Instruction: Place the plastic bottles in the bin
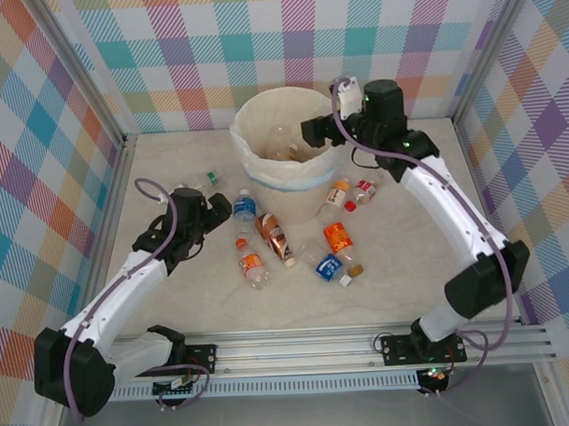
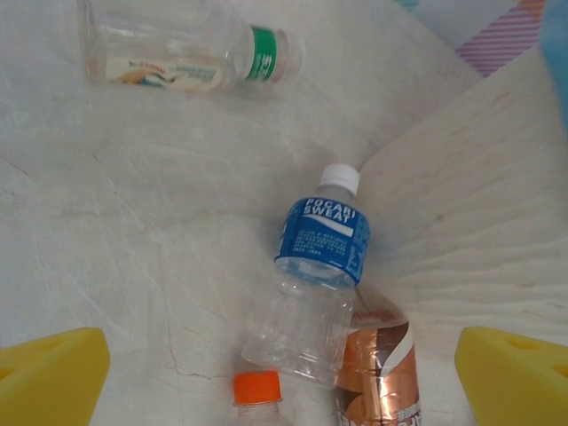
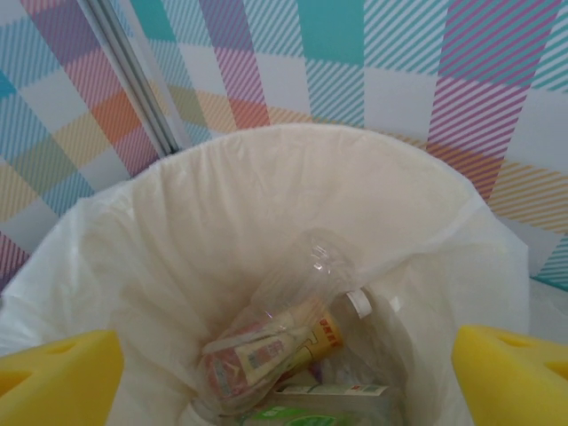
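While both arms reach over the pale marbled table (image 1: 417, 255), the bin (image 1: 298, 201), lined with a white bag, stands directly beneath the right gripper (image 1: 311, 130). Its jaws stand wide apart with nothing between them. Below the gap, at the bottom of the bag, lies a clear bottle with an orange-yellow label and white cap (image 3: 297, 342), among others too crumpled to make out.

The left gripper (image 1: 219, 208) hangs low over the table, its jaws likewise spread fully and empty. Between them and just ahead lies a blue-labelled bottle (image 2: 319, 257), its white cap pointing away from the jaws. A brown-labelled bottle (image 2: 377, 377) lies just beside its base, toward the right-hand pad in the wrist view. An orange-capped bottle (image 2: 257, 390) sits nearest the jaws. Farther ahead, toward the left-hand pad, a green-capped bottle (image 2: 177, 58) lies on its side, apart from the rest.

Well off to the right of these jaws, on the table nearer than the right gripper, lie an orange-labelled bottle (image 1: 339, 236) and a second blue-labelled one (image 1: 328, 266). Two small bottles (image 1: 338, 194) rest near the bin's foot.
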